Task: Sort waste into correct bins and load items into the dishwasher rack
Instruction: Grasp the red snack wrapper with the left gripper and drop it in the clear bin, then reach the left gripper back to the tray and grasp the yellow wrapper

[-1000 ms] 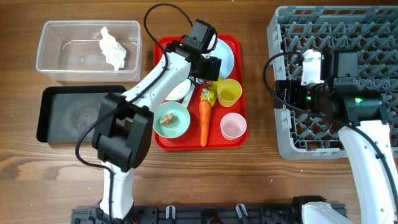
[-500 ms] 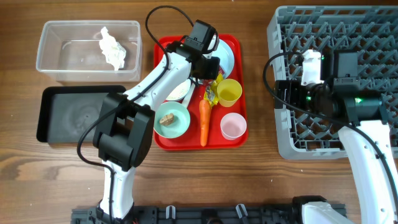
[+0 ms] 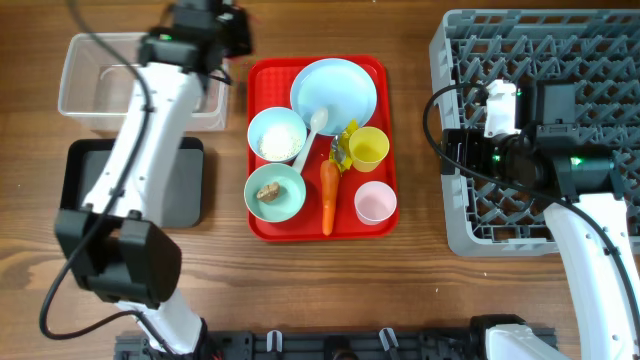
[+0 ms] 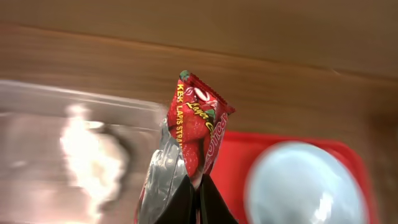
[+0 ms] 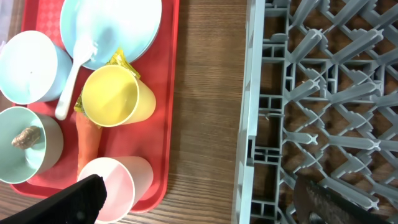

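My left gripper (image 4: 198, 184) is shut on a red snack wrapper (image 4: 198, 127) and hangs over the right end of the clear tub (image 3: 85, 105), where a blurred white tissue (image 4: 90, 158) lies. The black tray (image 3: 75, 190) sits just below it. On the red tray (image 3: 262, 228) are the plate (image 3: 335, 95), a rice bowl (image 3: 277, 135), a bowl with the brown lump (image 3: 267, 192), spoon (image 3: 312, 130), carrot (image 3: 328, 195), yellow wrapper (image 3: 343, 147), yellow cup (image 3: 368, 148) and pink cup (image 3: 375, 202). My right gripper (image 5: 202, 205) is open, straddling the left rim of the dishwasher rack (image 3: 470, 60).
The left arm stretches across the tub and black tray in the overhead view, hiding part of both. Bare wooden table (image 3: 415, 150) lies between the red tray and the rack. The robot bases stand along the near edge.
My left gripper shut on the red wrapper at the red tray, then swung up and left to above the clear tub. The right arm has not moved.
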Controlling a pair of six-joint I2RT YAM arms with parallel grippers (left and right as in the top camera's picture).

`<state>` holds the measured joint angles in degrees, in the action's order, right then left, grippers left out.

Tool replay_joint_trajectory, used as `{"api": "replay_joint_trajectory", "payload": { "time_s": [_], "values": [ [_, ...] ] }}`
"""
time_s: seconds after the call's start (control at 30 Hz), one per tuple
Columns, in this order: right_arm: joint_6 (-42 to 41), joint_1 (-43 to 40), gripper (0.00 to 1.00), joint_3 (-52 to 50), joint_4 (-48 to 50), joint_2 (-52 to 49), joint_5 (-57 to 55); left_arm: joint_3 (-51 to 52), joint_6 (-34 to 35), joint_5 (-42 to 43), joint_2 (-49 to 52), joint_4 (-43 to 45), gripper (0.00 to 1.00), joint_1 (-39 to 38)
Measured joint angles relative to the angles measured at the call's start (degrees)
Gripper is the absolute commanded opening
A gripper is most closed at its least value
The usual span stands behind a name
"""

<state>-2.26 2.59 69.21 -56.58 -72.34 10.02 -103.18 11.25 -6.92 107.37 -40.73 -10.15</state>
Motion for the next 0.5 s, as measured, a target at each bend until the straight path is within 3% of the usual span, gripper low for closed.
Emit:
{"api": "replay_joint_trajectory", "payload": {
  "time_s": [0.07, 0.13, 0.17, 0.2, 0.4, 0.5],
  "values": [
    [0.0, 0.0, 0.99, 0.0, 0.0, 0.0, 0.0, 0.0, 0.0, -1.9, 1.5, 0.3, 0.08, 3.8],
    [0.0, 0.0, 0.99, 0.0, 0.0, 0.0, 0.0, 0.0, 0.0, -3.1, 4.1, 0.9, 0.56, 7.1],
    [0.0, 0.0, 0.99, 0.0, 0.0, 0.0, 0.0, 0.1, -0.2, -3.2, 5.2, 0.9, 0.94, 8.5],
    [0.0, 0.0, 0.99, 0.0, 0.0, 0.0, 0.0, 0.1, -0.1, -3.3, 6.2, 0.8, 1.0, 9.5],
    [0.0, 0.0, 0.99, 0.0, 0.0, 0.0, 0.0, 0.5, 0.0, 2.0, 8.3, 0.0, 1.0, 12.0],
    [0.0, 0.0, 0.99, 0.0, 0.0, 0.0, 0.0, 0.5, 0.0, 7.4, 8.1, -3.1, 0.85, 9.7]
  ]
}}
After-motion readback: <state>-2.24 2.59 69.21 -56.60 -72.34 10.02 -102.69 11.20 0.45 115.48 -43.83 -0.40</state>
